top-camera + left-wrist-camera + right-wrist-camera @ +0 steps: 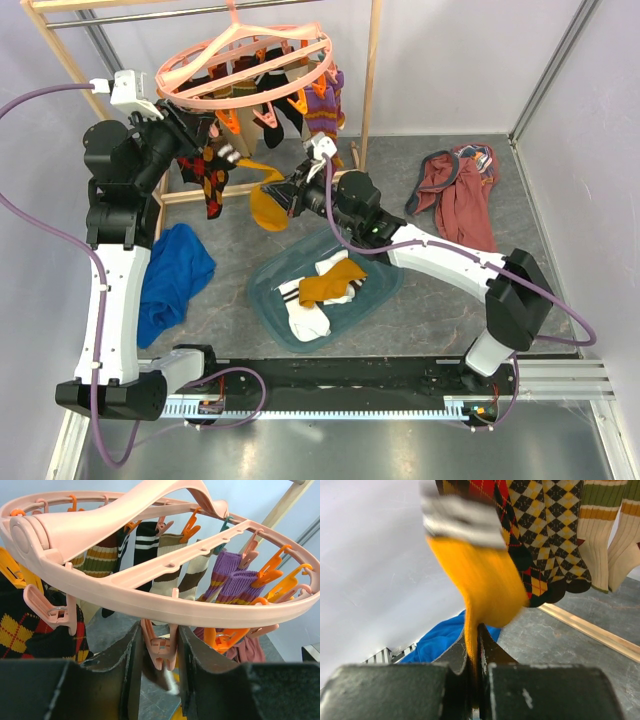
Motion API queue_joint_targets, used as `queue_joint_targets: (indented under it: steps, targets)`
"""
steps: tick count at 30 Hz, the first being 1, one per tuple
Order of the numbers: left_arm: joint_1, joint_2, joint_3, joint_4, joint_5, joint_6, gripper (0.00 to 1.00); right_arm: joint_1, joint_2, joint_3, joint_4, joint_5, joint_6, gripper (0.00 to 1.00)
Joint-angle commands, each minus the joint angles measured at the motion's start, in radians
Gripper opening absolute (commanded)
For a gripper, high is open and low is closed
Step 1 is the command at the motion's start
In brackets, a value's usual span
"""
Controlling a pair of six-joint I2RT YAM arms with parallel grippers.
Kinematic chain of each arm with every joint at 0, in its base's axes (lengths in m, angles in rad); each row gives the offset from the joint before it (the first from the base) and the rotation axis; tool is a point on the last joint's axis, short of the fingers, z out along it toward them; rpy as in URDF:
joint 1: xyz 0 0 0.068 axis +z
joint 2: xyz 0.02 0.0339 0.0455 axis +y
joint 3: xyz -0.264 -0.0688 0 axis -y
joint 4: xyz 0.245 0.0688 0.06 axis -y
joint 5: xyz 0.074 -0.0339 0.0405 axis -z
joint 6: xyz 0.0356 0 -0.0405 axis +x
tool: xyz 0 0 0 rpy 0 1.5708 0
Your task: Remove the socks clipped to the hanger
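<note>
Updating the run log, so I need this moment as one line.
left tool: clamped on pink clip of hanger | right tool: shut on mustard sock

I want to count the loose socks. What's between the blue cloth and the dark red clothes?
A teal tray holding white socks and a mustard sock. The right arm crosses there too. The top view shows it.

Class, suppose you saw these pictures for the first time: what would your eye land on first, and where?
The salmon-pink ring hanger hangs from the rack at the back, left of centre, crowded with bright socks. Below it, the right gripper is shut on a mustard sock, while the left gripper clamps a pink clip on the hanger's rim.
</note>
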Motion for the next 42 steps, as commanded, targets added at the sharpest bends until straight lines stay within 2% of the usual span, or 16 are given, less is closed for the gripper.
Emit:
queue_joint_targets:
  steps: [1, 9, 12, 15, 20, 23, 24, 30, 32, 33, 35, 36, 39, 41, 42]
  targets:
    - [0.007, 0.0, 0.037, 0.024, 0.017, -0.039, 0.02, -0.002, -0.051, -0.016, 0.029, 0.005, 0.009, 0.0]
    - [0.007, -0.003, 0.033, 0.019, 0.04, -0.04, 0.02, -0.002, -0.082, -0.042, -0.015, 0.035, 0.061, 0.0]
    - [0.007, -0.015, 0.02, 0.018, 0.057, -0.031, 0.03, -0.002, -0.108, -0.051, -0.115, 0.048, 0.089, 0.08]
    - [0.007, -0.03, -0.003, 0.021, 0.075, -0.042, 0.14, -0.002, -0.137, -0.069, -0.209, 0.057, 0.098, 0.12]
    - [0.007, -0.04, -0.029, 0.032, 0.158, -0.057, 0.25, -0.002, -0.238, -0.19, -0.284, 0.06, 0.158, 0.15]
    - [0.007, -0.063, -0.055, 0.035, 0.131, -0.071, 0.37, -0.002, -0.301, -0.259, -0.331, 0.078, 0.21, 0.17]
    - [0.007, -0.072, -0.064, 0.039, 0.117, -0.074, 0.45, -0.002, -0.318, -0.276, -0.344, 0.083, 0.219, 0.18]
    - [0.007, -0.118, -0.113, 0.05, 0.091, -0.053, 0.56, 0.0, -0.435, -0.436, -0.417, 0.127, 0.311, 0.27]
    - [0.007, -0.148, -0.148, 0.055, 0.049, -0.042, 0.58, 0.003, -0.461, -0.511, -0.407, 0.135, 0.358, 0.37]
    - [0.007, -0.161, -0.182, 0.068, 0.029, -0.042, 0.61, 0.003, -0.467, -0.529, -0.405, 0.135, 0.369, 0.5]
    - [0.007, -0.194, -0.222, 0.087, -0.01, -0.039, 0.64, 0.004, -0.465, -0.543, -0.427, 0.135, 0.369, 0.62]
    - [0.007, -0.205, -0.255, 0.094, -0.026, -0.037, 0.64, 0.004, -0.462, -0.534, -0.448, 0.159, 0.365, 0.71]
    - [0.007, -0.234, -0.306, 0.095, -0.095, -0.027, 0.65, 0.004, -0.449, -0.468, -0.61, 0.218, 0.327, 0.85]
    - [0.007, -0.245, -0.325, 0.085, -0.152, -0.007, 0.66, 0.006, -0.45, -0.439, -0.652, 0.247, 0.314, 0.9]
    - [0.007, -0.247, -0.338, 0.085, -0.173, 0.001, 0.66, 0.006, -0.458, -0.433, -0.679, 0.261, 0.304, 0.96]
